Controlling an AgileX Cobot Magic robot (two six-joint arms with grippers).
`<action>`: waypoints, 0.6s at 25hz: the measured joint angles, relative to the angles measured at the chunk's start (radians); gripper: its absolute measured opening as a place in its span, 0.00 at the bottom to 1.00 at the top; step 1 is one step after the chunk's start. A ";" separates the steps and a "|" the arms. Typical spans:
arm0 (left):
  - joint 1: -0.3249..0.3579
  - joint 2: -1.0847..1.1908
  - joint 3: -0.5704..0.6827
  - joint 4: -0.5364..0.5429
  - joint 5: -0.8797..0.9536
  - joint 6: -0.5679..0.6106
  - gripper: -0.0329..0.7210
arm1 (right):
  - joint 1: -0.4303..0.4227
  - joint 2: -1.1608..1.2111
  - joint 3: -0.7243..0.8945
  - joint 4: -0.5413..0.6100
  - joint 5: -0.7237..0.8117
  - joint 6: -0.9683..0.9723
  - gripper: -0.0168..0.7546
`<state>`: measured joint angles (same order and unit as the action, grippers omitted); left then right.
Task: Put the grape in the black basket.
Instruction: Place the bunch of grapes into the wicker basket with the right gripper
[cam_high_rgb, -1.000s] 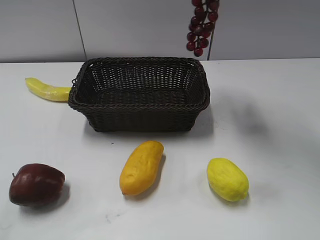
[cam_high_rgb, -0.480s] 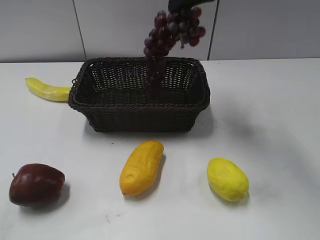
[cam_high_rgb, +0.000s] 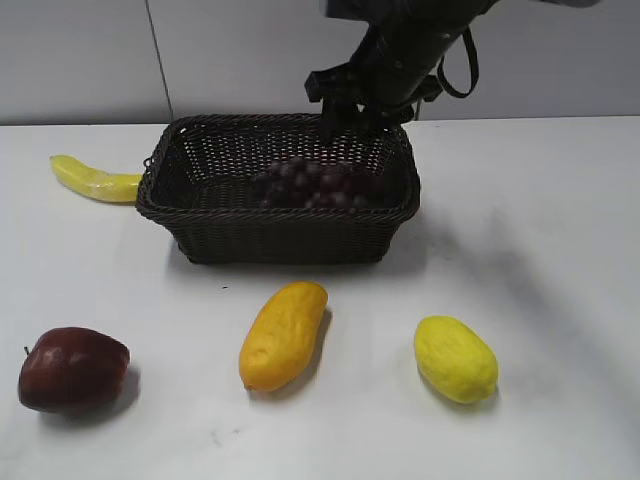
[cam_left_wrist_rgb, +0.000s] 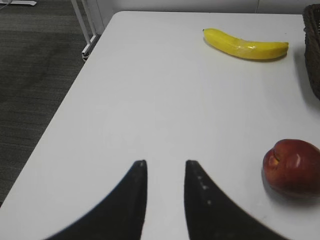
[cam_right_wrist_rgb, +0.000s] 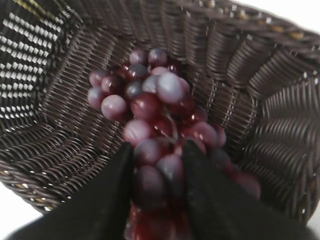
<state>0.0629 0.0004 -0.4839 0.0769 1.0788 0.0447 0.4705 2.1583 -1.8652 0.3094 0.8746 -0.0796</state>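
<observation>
Two fingers of the right gripper (cam_right_wrist_rgb: 157, 172) are releasing the grape (cam_right_wrist_rgb: 150, 105) low inside the black basket (cam_high_rgb: 280, 235) at frame centre, so the robot should spread them fully and lift straight up.

Right arm (cam_high_rgb: 400, 55): I saw a black, blocky body with a looped black cable.
Left pincer (cam_left_wrist_rgb: 165, 170): I saw two matte black, curved, tapering fingers.
Right pincer (cam_right_wrist_rgb: 157, 165): black, smooth fingers.

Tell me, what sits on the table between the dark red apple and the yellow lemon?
An orange mango lies between the apple and the lemon, touching neither; the exterior view shows it.
</observation>
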 joint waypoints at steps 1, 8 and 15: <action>0.000 0.000 0.000 0.000 0.000 0.000 0.35 | 0.000 0.000 -0.003 0.000 0.003 0.000 0.71; 0.000 0.000 0.000 0.000 0.000 0.000 0.35 | -0.022 0.000 -0.153 -0.044 0.105 0.000 0.80; 0.000 0.000 0.000 0.000 0.000 0.000 0.35 | -0.169 0.000 -0.292 -0.122 0.299 0.014 0.77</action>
<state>0.0629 0.0004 -0.4839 0.0769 1.0788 0.0447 0.3010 2.1583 -2.1571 0.1871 1.1740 -0.0653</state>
